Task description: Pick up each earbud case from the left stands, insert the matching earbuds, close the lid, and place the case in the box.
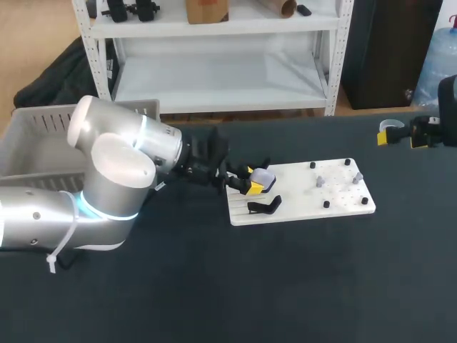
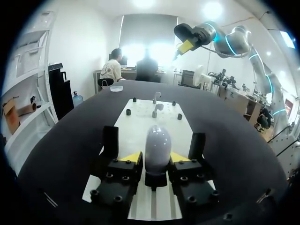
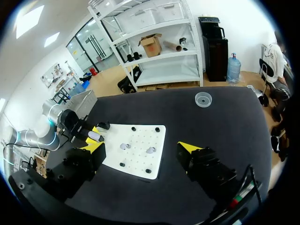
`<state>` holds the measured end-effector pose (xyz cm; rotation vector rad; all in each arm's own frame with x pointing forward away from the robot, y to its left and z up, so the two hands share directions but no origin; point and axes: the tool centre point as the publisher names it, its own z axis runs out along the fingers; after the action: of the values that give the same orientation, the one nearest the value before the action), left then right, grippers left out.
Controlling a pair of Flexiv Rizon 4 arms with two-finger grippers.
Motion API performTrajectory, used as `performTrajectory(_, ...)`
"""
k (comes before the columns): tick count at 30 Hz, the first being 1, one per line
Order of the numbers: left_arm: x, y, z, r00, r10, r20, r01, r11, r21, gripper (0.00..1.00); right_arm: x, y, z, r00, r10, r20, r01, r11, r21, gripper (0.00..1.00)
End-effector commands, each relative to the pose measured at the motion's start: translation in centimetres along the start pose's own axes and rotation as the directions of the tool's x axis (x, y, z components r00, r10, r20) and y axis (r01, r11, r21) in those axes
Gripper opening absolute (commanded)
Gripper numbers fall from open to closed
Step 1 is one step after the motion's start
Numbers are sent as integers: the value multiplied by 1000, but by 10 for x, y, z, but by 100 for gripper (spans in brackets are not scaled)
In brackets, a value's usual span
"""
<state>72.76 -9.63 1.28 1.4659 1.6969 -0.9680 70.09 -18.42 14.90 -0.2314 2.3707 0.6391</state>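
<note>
If the left gripper (image 2: 156,158), clamped on the smooth rounded case (image 2: 157,140), pulls crookedly, the case could slip or snag on its stand (image 2: 156,180).

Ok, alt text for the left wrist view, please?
The left gripper straddles a pale earbud case standing upright on a black stand at the near end of the white board. Two grey earbuds sit farther along it, and the right gripper hangs raised beyond the far end.

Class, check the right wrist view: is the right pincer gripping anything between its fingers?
No, the right pincer is wide open, with nothing between its fingers, only the white board lying on the table beyond.
</note>
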Motion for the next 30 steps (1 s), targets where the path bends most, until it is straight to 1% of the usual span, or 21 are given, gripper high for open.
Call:
performTrajectory(1, 1, 2, 0, 1000, 2, 7, -2, 1000, 5, 25, 0, 0, 0, 1000, 0, -1, 0, 1000, 1, 100)
performTrajectory(6, 0, 1, 0, 1000, 9, 6, -9, 1000, 9, 15, 0, 0, 0, 1000, 0, -1, 0, 1000, 1, 100)
performTrajectory(8, -1, 0, 0, 1000, 11, 8, -11, 1000, 12, 2, 0, 0, 0, 1000, 0, -1, 0, 1000, 1, 100)
performTrajectory(9, -1, 0, 0, 1000, 12, 8, -12, 1000, 13, 0, 0, 0, 0, 1000, 0, -1, 0, 1000, 1, 100)
performTrajectory(15, -3, -2, -4, 1000, 12, 17, -12, 1000, 13, 0, 0, 0, 0, 1000, 0, -1, 0, 1000, 1, 100)
performTrajectory(20, -10, -3, -11, 999, 23, 23, -23, 1000, -5, 0, 0, 0, 0, 1000, 0, -1, 0, 1000, 1, 100)
performTrajectory(25, -16, -1, -18, 999, 29, 22, -29, 999, -22, 0, 0, 0, 0, 1000, 0, -1, 0, 1000, 1, 100)
performTrajectory(30, -33, -4, -28, 997, 60, 42, -59, 998, -39, 0, 0, 0, 0, 1000, 0, -1, 0, 1000, 1, 100)
